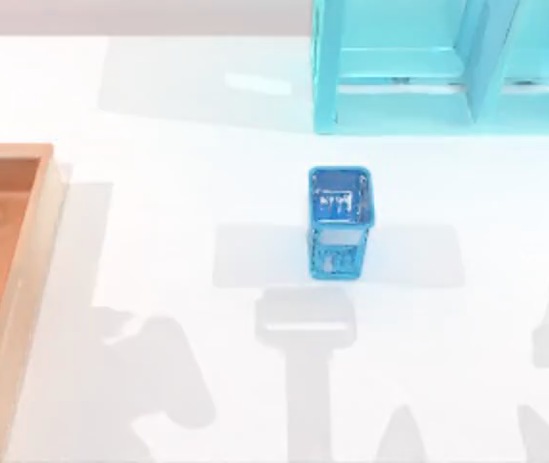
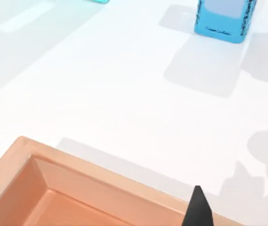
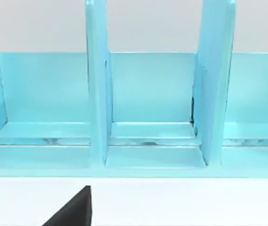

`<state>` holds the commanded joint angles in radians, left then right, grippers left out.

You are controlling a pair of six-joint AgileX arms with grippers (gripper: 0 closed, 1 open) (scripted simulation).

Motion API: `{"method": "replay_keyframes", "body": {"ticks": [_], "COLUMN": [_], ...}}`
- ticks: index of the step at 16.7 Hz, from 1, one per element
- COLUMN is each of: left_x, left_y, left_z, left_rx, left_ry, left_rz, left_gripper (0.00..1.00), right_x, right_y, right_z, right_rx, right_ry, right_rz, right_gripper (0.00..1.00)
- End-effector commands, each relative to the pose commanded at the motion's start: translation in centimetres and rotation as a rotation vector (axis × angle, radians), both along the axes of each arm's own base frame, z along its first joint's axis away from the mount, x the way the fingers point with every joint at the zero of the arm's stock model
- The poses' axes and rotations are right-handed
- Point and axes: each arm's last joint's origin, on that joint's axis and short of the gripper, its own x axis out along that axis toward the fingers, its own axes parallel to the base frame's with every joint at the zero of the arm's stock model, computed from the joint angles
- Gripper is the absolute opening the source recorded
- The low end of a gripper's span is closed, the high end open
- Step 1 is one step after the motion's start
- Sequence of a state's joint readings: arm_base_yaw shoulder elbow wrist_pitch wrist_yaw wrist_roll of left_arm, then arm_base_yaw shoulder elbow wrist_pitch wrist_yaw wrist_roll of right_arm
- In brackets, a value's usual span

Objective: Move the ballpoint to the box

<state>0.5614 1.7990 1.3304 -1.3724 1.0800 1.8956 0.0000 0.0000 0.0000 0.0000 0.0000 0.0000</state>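
Standing mid-table, blue mesh cup [image 1: 340, 222]; box [image 1: 23, 251] left; left end effector [image 2: 239, 207] released.

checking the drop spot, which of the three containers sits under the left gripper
The wooden box; the left gripper hangs at its rim, while the blue cup and cyan shelf stand farther off.

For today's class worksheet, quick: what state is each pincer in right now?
Left pincer: open, holding nothing, above the box rim.
Right pincer: cannot be told; it faces the cyan shelf unit.
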Motion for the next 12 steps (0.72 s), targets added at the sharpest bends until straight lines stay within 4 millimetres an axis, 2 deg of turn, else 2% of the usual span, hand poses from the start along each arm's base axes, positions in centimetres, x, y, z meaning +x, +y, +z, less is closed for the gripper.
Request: {"method": "replay_keyframes", "body": {"ticks": [6, 12], "left_x": [0.00, 0.00], "left_y": [0.00, 0.00], "left_z": [0.00, 0.00], "left_rx": [0.000, 0.000], "left_ry": [0.000, 0.000], "left_rz": [0.000, 0.000], "left_gripper": [0.98, 1.00], "right_x": [0.00, 0.00], "right_y": [0.00, 0.00], "right_z": [0.00, 0.00], "right_rx": [0.000, 0.000], "right_ry": [0.000, 0.000], "right_rz": [0.000, 0.000], "right_gripper": [1.00, 1.00]}}
